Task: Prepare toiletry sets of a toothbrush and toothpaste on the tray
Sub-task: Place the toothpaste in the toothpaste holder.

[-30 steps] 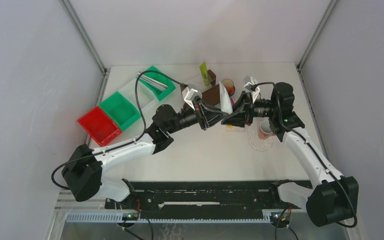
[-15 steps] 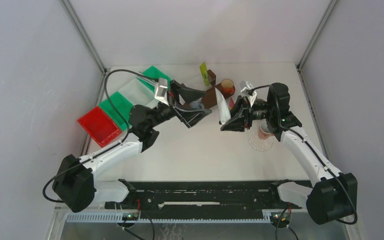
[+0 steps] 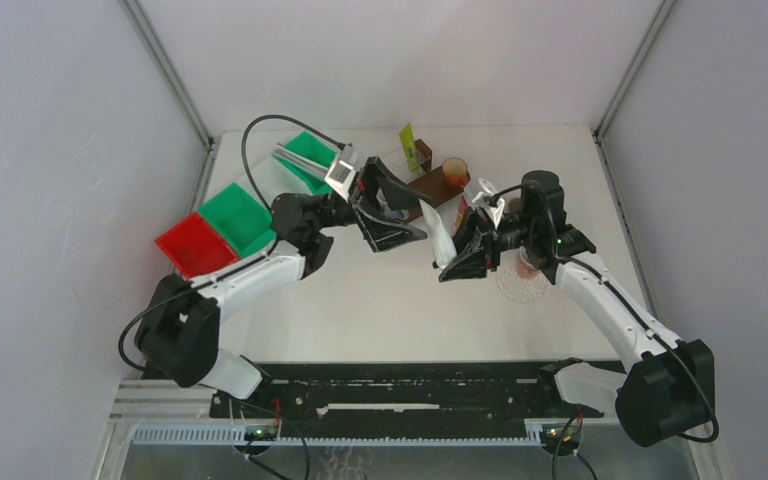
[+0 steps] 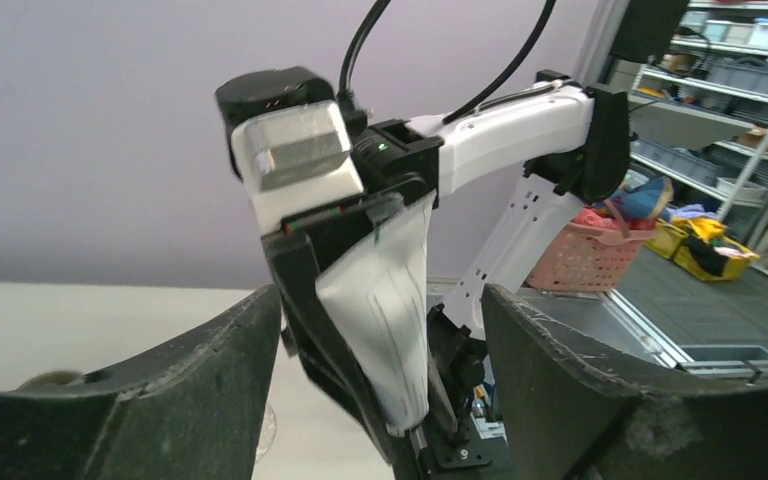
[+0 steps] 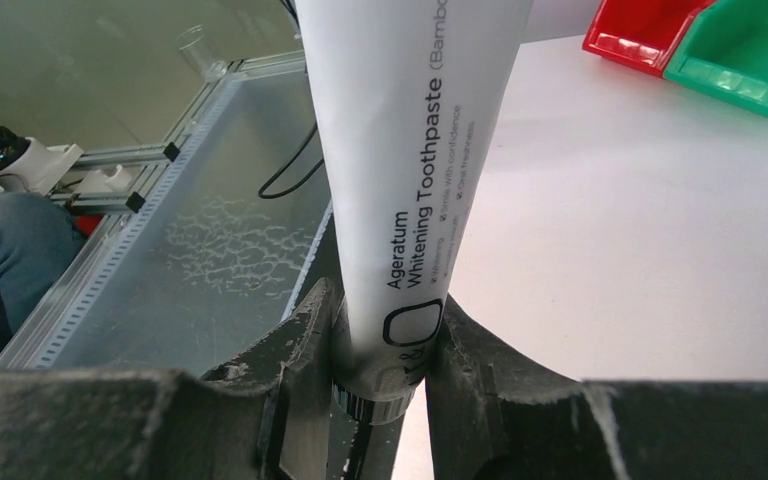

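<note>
My right gripper [image 3: 459, 261] [image 5: 385, 340] is shut on the cap end of a white toothpaste tube [image 3: 440, 238] [image 5: 412, 170], which stands up out of the jaws above mid-table. My left gripper [image 3: 408, 220] [image 4: 380, 300] is open and holds nothing. It sits just left of the tube, and its wrist view looks between its fingers [image 4: 160, 400] at the held toothpaste [image 4: 385, 320]. The brown tray [image 3: 428, 190] at the back carries an orange cup [image 3: 454, 172], and an upright green-yellow tube [image 3: 409, 147] stands behind the tray. Long pale sticks [image 3: 295, 158], possibly toothbrushes, lie over the far green bin.
Red [image 3: 192, 246] and green [image 3: 241, 216] bins line the left side, with another green bin [image 3: 317, 165] farther back. A pink cup [image 3: 528, 262] stands on a clear dish [image 3: 520, 287] under the right arm. Grey walls close in both sides.
The left gripper let go of the white tube, opened and drew back to the left. The right gripper kept hold of the tube and shifted it slightly toward the near left.
</note>
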`<state>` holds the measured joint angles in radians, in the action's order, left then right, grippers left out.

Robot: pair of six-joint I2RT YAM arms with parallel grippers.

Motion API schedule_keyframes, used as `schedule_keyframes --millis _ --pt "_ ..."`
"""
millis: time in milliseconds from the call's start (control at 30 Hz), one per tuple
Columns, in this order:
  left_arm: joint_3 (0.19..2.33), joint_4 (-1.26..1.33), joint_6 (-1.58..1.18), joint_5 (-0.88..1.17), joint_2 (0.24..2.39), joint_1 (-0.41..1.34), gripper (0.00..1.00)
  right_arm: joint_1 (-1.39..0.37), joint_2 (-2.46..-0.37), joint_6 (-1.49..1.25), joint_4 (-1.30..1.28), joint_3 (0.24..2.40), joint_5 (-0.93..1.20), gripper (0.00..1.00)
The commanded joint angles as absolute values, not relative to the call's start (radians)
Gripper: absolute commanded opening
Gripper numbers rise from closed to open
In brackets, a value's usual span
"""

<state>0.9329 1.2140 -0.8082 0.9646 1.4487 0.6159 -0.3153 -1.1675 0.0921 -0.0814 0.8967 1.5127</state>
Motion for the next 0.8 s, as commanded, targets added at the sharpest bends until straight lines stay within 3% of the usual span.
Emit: schedule_keyframes --millis 0,100,200,367,533,767 --pt "1.066 1.379 -0.933 1.036 1.512 0.649 0.75 -0.339 -1.174 0.135 -0.079 0.937 1.552 0.07" --pt "1.112 1.380 -0.943 1.062 1.545 0.682 0.64 -0.342 -1.179 0.140 -0.083 0.937 1.550 0.07" --pt "1.143 1.381 -0.961 1.092 1.563 0.695 0.32 -0.340 -1.175 0.142 -0.083 0.937 1.552 0.07" --pt "1.147 1.381 -0.964 1.121 1.556 0.695 0.01 -0.340 -1.172 0.149 -0.090 0.937 1.561 0.08" --pt "1.141 1.382 -0.957 1.117 1.545 0.693 0.00 -0.336 -1.173 0.164 -0.105 0.937 1.550 0.12" --pt "1.098 1.381 -0.949 1.063 1.525 0.668 0.00 -0.312 -1.155 0.225 -0.166 0.937 1.491 0.58"
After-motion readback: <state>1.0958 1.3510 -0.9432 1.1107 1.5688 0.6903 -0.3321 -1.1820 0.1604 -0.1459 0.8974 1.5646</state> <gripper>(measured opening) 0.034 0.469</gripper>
